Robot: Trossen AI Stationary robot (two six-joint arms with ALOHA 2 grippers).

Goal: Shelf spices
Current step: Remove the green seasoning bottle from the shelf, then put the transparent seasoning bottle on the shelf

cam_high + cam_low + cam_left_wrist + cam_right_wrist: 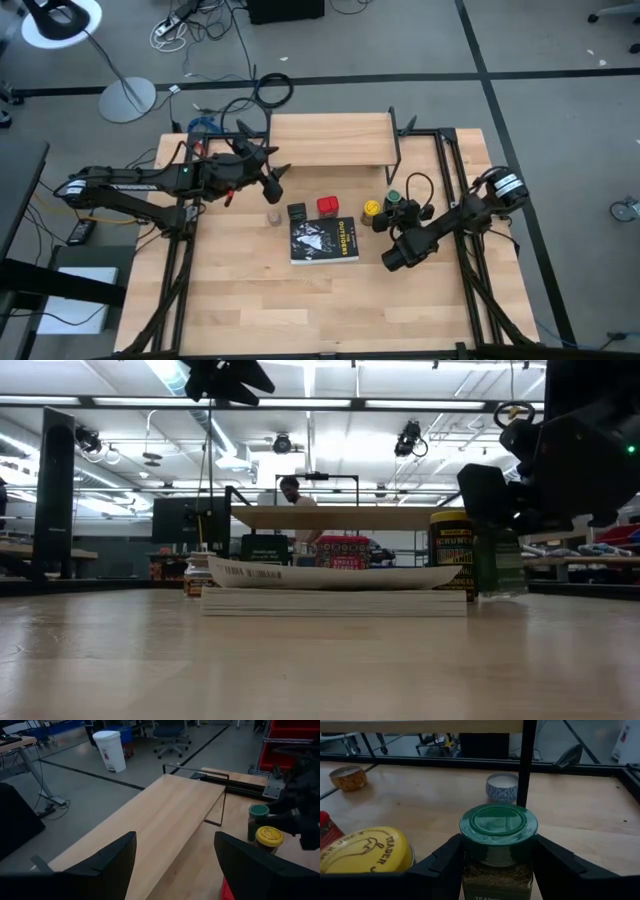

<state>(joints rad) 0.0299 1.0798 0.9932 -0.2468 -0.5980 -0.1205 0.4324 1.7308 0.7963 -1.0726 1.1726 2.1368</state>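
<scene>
The shelf (pixel 330 140) is a light-wood plank on thin black legs at the table's far side. In front of it stand the pale little jar (pixel 273 215), the dark tin (pixel 296 212), the red tin (pixel 327 205), the yellow-topped jar (pixel 371 208) and the green-topped jar (pixel 394 196). My right gripper (pixel 497 851) is shut on the green-topped jar (pixel 497 845), with the yellow-topped jar (pixel 365 852) beside it. My left gripper (pixel 272 185) hangs open and empty high above the table, at the shelf's left near corner (pixel 165 815). My right gripper pinches the green-topped jar between its two fingers (pixel 445 865), on the glass sides (pixel 470 870) just under the green lid. The fingers come roughly level from the table's near side. The jar stands upright, its base on the table (pixel 497 565).
A flat black book (pixel 324 240) lies near the spices. Under the shelf sit a small blue-and-white dish (pixel 501 786) and an orange tin (pixel 348 776), and a black shelf leg (pixel 525 765) stands just behind the green-topped jar. A person (pixel 290 488) shows beyond the table.
</scene>
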